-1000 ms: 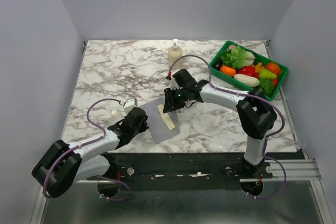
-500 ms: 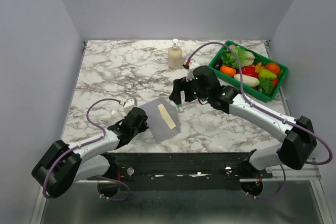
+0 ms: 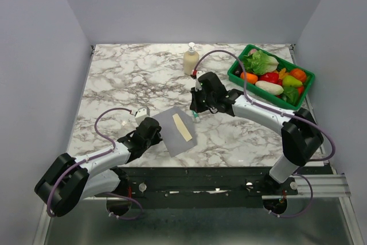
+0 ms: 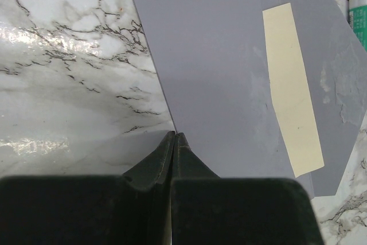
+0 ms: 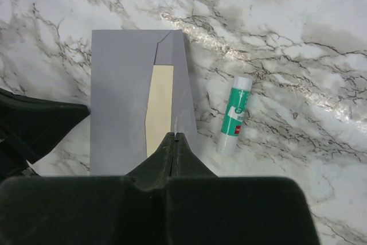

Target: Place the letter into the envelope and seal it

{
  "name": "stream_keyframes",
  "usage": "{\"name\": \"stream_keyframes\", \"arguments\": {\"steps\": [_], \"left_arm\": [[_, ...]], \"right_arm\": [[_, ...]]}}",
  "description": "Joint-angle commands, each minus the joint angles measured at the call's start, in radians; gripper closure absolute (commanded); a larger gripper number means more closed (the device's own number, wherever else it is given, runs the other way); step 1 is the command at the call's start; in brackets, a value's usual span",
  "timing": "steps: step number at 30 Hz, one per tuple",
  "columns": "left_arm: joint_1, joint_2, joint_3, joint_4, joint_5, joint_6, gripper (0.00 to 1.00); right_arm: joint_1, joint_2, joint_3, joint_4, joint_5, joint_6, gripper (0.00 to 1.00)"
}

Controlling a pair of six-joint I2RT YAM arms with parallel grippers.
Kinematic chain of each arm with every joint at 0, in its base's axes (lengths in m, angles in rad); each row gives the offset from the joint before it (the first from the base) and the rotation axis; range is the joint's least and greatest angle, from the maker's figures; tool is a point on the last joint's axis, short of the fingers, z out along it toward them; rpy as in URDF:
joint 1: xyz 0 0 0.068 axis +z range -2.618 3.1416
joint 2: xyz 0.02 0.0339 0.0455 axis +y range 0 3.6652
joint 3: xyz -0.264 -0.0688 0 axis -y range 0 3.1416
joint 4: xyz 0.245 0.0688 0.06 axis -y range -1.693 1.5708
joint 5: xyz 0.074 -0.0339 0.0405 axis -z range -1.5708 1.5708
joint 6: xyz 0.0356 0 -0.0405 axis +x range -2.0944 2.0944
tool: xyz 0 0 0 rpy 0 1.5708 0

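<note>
At the table's near edge the left gripper [image 4: 175,137] has its fingers pressed together at the rim of the envelope [image 4: 212,73] — whether paper is nipped between them or merely touched cannot be told. The grey-lavender envelope lies flat on the marble table [image 3: 126,78] in front of the left arm with its flap [image 4: 338,78] folded open. The letter [image 4: 289,90] shows only as a cream strip at the mouth, the rest apparently tucked inside. Both are thin, light sheets, likely to flop when lifted and to skate on the polished stone. The flap's free edge looks the place to take hold, with the body pinned down. Beyond, the right gripper [image 5: 174,137] hovers closed and empty near the envelope's far corner, with a green-and-white glue stick [image 5: 234,115] lying just beside the envelope — its label too small to read. Farther back stand a pump bottle [image 3: 191,60], no writing legible, and a green basket [image 3: 287,61] of toy vegetables.
</note>
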Motion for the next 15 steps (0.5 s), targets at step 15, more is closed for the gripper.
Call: {"name": "stream_keyframes", "arguments": {"steps": [15], "left_arm": [[0.004, 0.014, -0.003, -0.057, -0.020, 0.007, 0.94]], "right_arm": [[0.068, 0.263, 0.099, -0.026, -0.026, -0.011, 0.99]]}}
